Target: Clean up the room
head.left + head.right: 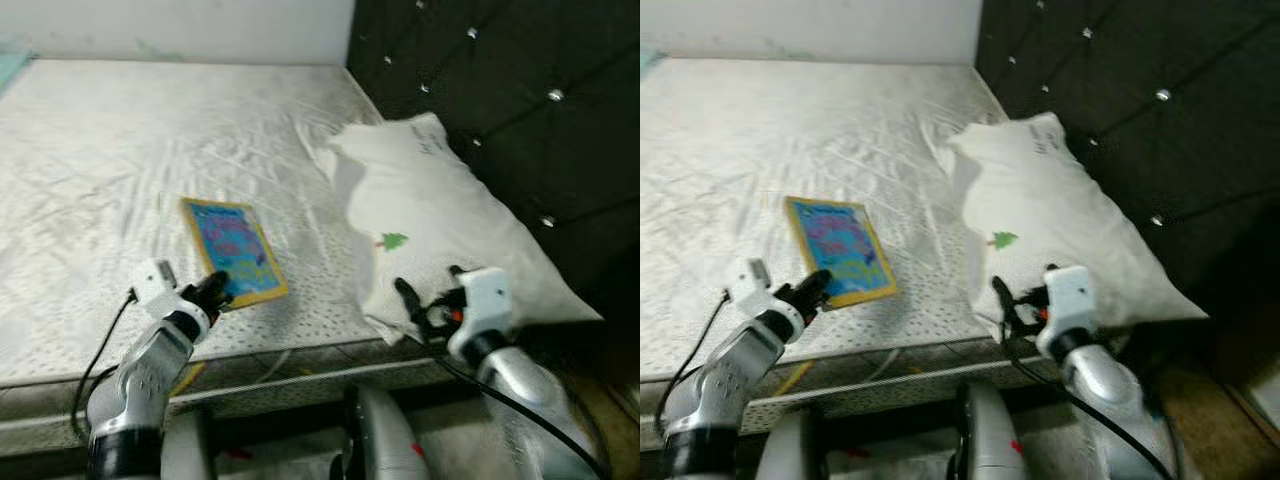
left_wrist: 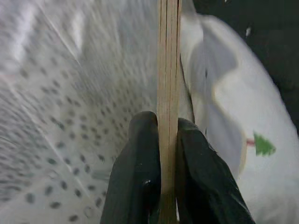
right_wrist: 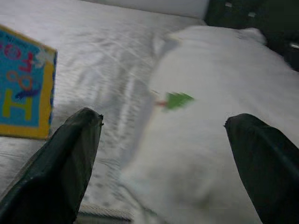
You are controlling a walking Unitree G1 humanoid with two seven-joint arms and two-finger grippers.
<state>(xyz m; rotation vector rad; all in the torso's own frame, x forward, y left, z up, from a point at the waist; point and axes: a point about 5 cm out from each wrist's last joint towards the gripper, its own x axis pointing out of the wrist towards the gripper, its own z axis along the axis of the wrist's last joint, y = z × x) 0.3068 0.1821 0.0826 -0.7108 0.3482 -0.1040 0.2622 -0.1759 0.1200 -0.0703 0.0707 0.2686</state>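
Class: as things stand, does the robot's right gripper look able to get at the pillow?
Probably yes. The right gripper hovers open at the near edge of the pillow, its fingers spread toward it with nothing between. The left gripper is shut on the book, off to the side.

Glossy cardboard book (image 1: 234, 251), wrinkled shiny clear plastic sheet (image 1: 110, 160), soft white cloth pillow (image 1: 440, 220), tufted dark headboard (image 1: 500, 90).

Even soft light, wrist views slightly blurred.
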